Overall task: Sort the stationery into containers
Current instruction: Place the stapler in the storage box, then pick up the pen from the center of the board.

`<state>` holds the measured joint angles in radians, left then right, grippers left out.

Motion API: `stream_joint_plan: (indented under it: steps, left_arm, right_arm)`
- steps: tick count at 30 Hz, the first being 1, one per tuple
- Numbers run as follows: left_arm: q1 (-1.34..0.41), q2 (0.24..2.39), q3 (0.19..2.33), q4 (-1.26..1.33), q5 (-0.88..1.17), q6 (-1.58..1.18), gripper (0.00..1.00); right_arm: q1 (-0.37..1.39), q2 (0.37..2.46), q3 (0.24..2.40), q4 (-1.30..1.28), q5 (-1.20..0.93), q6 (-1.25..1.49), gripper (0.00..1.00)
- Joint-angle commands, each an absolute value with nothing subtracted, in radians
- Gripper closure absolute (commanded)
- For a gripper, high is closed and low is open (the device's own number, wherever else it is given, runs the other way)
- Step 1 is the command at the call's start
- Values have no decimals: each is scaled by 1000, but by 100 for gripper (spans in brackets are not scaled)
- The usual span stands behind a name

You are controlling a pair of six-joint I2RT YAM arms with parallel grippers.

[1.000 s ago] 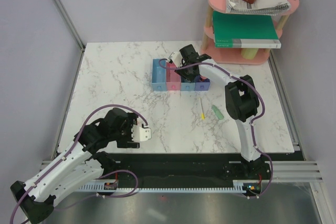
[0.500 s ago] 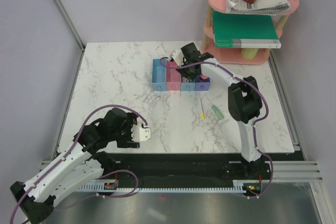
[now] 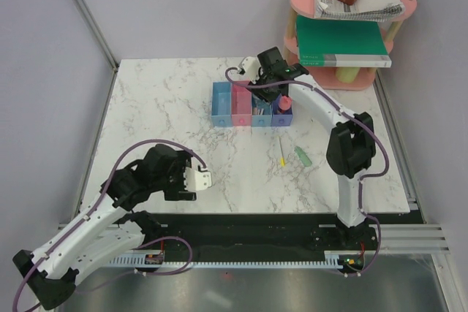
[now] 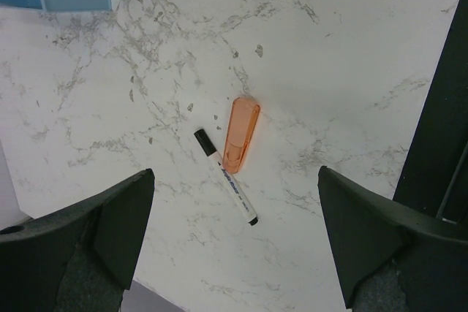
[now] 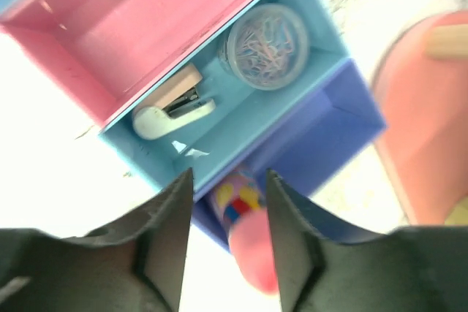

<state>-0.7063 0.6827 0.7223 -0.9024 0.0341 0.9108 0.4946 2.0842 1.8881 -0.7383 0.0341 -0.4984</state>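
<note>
The pink cylinder with a coloured label (image 5: 248, 253) sits below the fingers of the right gripper (image 5: 228, 180), which we read as having let it go. Its long axis runs along the fingers, so it is roughly upright. It rests inside the dark blue plastic bin (image 5: 329, 126), the end one of the joined row. In the right wrist view that bin's open floor lies toward 1 o'clock.

At 11 o'clock the neighbouring light blue bin (image 5: 252, 111) holds a white-and-peach clip (image 5: 172, 104) and a round clear tub of paper clips (image 5: 267, 34). Beyond it is the pink bin (image 5: 168, 27). The pink oval shelf (image 5: 417, 144) stands close at 3 o'clock.

Well apart, the left gripper (image 4: 234, 173) hangs with its fingers spread wide above an orange stick (image 4: 240, 135) and a black-capped white pen (image 4: 225, 177), which lie just beside each other on the white marble table (image 4: 351, 49). A thin yellow pen (image 3: 282, 153) and a green cap-shaped piece (image 3: 302, 155) lie at 6 o'clock of the bins.
</note>
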Motion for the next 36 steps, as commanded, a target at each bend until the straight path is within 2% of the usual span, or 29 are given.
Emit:
stream_joint_plan:
  steps: [1, 4, 10, 11, 14, 21, 29, 36]
  left_arm:
    - [-699, 733, 823, -871, 3, 845, 0]
    - [-699, 788, 897, -884, -43, 851, 0]
    - [-699, 909, 997, -907, -60, 805, 0]
    - [-699, 923, 997, -908, -67, 787, 0]
    - [-698, 980, 976, -908, -100, 697, 0]
    - [-681, 917, 784, -888, -69, 700, 0]
    - [-660, 928, 764, -864, -68, 638, 0]
    - [-585, 1041, 804, -841, -20, 540, 0]
  right_arm:
    - [503, 1887, 1928, -805, -40, -489, 45]
    - [503, 1794, 1835, -827, -77, -489, 36]
    - [502, 1577, 1556, -833, -132, -460, 8]
    - [500, 1551, 1517, -828, -132, -457, 7]
    - [497, 1465, 1372, -821, -111, -453, 6]
    - [462, 1384, 1053, -715, -22, -480, 6]
    - [410, 1473, 982, -598, -6, -471, 8]
    - [387, 1555, 944, -535, -6, -469, 11]
